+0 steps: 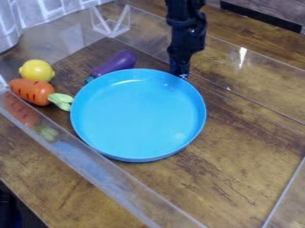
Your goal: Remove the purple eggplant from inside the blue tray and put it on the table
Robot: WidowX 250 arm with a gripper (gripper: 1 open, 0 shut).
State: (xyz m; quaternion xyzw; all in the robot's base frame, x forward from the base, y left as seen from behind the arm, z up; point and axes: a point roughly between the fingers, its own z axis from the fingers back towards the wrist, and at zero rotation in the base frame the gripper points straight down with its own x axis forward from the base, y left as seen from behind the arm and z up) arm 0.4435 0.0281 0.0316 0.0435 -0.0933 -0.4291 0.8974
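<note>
The purple eggplant (116, 61) lies on the table (244, 134), just outside the far left rim of the blue tray (134, 155). Nothing lies inside the tray. My gripper (180, 74) points down at the tray's far rim, to the right of the eggplant and apart from it. Its dark fingers are pressed together and hold nothing.
A yellow lemon (37, 69) and an orange carrot (31, 91) with green leaves (61, 101) lie at the left of the tray. A clear plastic stand (113, 18) is at the back left. The table's front edge runs along the lower left.
</note>
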